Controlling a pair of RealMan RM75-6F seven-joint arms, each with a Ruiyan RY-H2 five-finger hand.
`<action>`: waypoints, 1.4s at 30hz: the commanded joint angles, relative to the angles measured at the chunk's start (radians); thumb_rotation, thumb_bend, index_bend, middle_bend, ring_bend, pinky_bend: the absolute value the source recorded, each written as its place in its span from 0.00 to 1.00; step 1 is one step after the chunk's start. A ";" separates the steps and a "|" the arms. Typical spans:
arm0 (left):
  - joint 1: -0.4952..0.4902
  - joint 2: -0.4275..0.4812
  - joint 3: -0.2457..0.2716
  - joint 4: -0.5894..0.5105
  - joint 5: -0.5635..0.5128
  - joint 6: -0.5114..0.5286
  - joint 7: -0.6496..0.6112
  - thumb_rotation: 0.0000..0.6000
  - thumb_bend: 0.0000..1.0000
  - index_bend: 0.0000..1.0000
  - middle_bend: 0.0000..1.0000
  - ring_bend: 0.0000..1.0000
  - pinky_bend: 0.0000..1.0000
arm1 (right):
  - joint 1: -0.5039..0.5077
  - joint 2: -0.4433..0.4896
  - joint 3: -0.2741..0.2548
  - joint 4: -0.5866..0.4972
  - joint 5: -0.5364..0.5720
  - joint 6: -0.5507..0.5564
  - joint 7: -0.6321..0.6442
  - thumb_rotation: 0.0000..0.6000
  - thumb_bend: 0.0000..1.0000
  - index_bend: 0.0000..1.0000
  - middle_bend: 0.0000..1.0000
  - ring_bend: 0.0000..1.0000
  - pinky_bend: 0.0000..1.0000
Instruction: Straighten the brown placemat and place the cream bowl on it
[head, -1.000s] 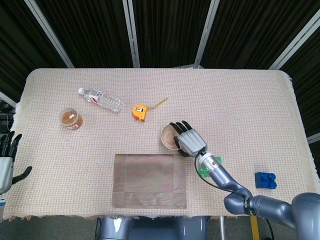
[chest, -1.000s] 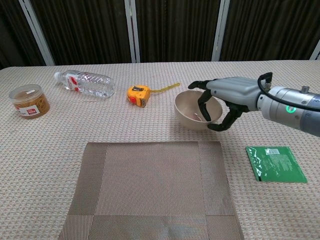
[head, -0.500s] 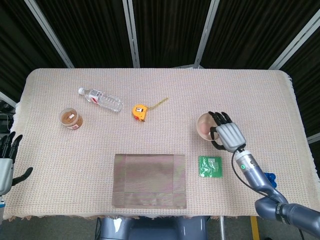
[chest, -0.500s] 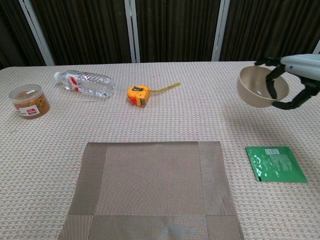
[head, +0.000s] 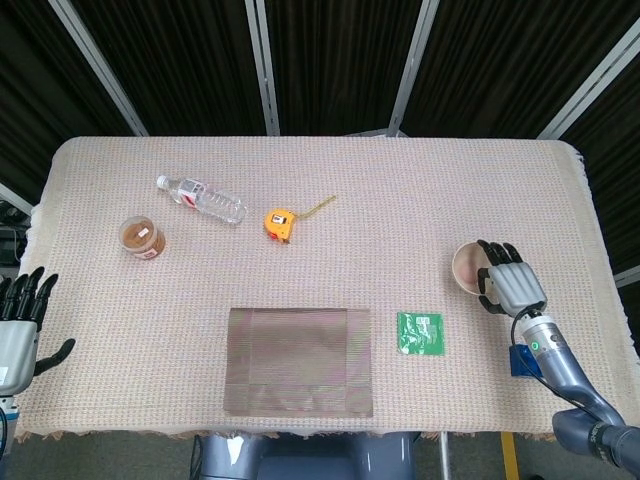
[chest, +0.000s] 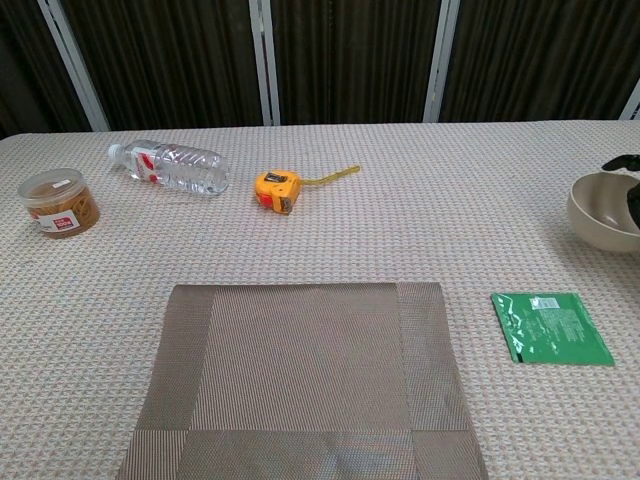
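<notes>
The brown placemat (head: 299, 361) lies square to the table's front edge, near the middle; the chest view shows the placemat (chest: 304, 375) lying flat. The cream bowl (head: 466, 267) is far to the right, gripped by my right hand (head: 507, 287), whose fingers hook over its rim. In the chest view the bowl (chest: 601, 212) sits at the right edge of the frame, and only dark fingertips (chest: 622, 163) of that hand show. My left hand (head: 20, 324) hangs off the table's left edge, fingers spread, holding nothing.
A green packet (head: 420, 333) lies right of the placemat. A blue block (head: 522, 361) sits behind my right forearm. At the back left are a water bottle (head: 201, 199), a brown-lidded jar (head: 141, 238) and a yellow tape measure (head: 280, 223).
My right hand has carried the bowl rightward, from just above the placemat's back right corner to the table's right side. The green packet is now uncovered. My left hand barely shifted.
</notes>
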 joint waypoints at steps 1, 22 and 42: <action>0.001 0.001 0.000 0.000 0.000 -0.001 -0.001 1.00 0.22 0.00 0.00 0.00 0.00 | -0.002 -0.008 -0.004 0.009 -0.012 -0.003 0.009 1.00 0.29 0.58 0.00 0.00 0.00; -0.046 0.016 0.109 0.069 0.237 -0.050 -0.150 1.00 0.22 0.00 0.00 0.00 0.00 | -0.233 0.178 -0.062 -0.242 -0.223 0.454 0.129 1.00 0.19 0.00 0.00 0.00 0.00; -0.216 -0.243 0.196 0.263 0.457 -0.265 -0.108 1.00 0.33 0.36 0.00 0.00 0.00 | -0.362 0.218 -0.051 -0.359 -0.212 0.575 0.086 1.00 0.18 0.00 0.00 0.00 0.00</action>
